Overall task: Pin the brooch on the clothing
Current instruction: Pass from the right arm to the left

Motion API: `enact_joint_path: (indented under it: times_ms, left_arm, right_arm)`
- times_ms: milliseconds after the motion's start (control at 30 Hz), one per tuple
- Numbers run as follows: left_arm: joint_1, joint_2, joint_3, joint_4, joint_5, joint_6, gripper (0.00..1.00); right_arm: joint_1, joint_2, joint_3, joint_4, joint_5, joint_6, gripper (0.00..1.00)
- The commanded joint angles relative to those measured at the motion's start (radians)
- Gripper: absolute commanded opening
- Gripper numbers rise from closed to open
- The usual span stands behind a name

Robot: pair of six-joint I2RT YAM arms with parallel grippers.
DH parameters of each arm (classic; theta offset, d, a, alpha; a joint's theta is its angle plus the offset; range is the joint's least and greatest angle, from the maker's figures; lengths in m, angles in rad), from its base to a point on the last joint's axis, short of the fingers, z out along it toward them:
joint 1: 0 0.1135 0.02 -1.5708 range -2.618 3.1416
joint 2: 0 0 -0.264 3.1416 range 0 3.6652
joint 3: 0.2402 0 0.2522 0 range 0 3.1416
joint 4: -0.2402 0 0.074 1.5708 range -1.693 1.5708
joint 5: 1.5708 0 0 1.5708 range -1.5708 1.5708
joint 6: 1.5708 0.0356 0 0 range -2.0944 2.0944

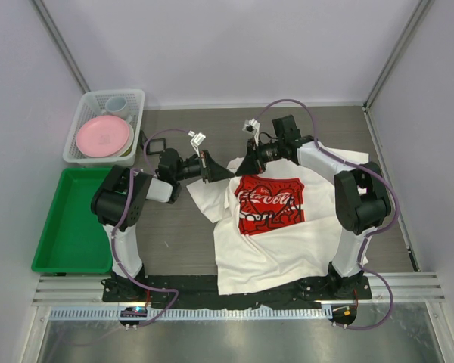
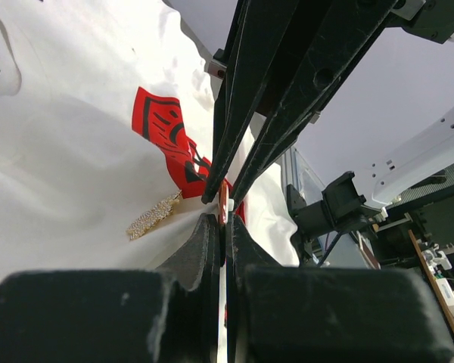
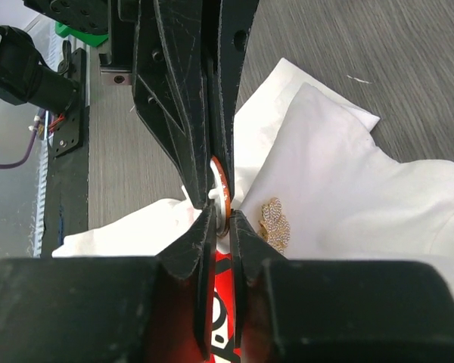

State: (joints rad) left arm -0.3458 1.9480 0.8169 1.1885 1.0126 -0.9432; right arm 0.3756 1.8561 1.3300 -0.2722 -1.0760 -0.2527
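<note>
Evidently the fastening step is in hand. The gold brooch (image 3: 275,223) lies on the white cloth of the T-shirt (image 1: 284,246), near its red Coca-Cola print (image 1: 268,203). Both arms reach over the shirt, which is spread on the surface (image 1: 174,227).

The left pincer (image 2: 221,208) is clamped tight on a small white disc with an orange rim. The right pincer (image 3: 218,206) has its jaws nearly together around the same disc (image 3: 220,189); whether it truly grips it I cannot tell.

Whether the brooch is fastened through the cloth is hidden. The next move, I'd judge, calls for a gentle release that neither drags the fabric nor tips the brooch off.
</note>
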Motion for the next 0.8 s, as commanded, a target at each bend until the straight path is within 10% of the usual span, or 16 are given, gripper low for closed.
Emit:
enact_joint_path:
  times_ms: [0,767]
  left_arm:
    - [-0.001,0.0,0.027,0.023,-0.039,0.015,0.0]
    - [-0.007,0.0,0.047,0.031,-0.005,0.021,0.0]
  right_arm:
    - [0.026,-0.06,0.058,-0.024,-0.121,-0.02,0.16]
    - [-0.023,-0.009,0.132,-0.07,-0.136,-0.019,0.33]
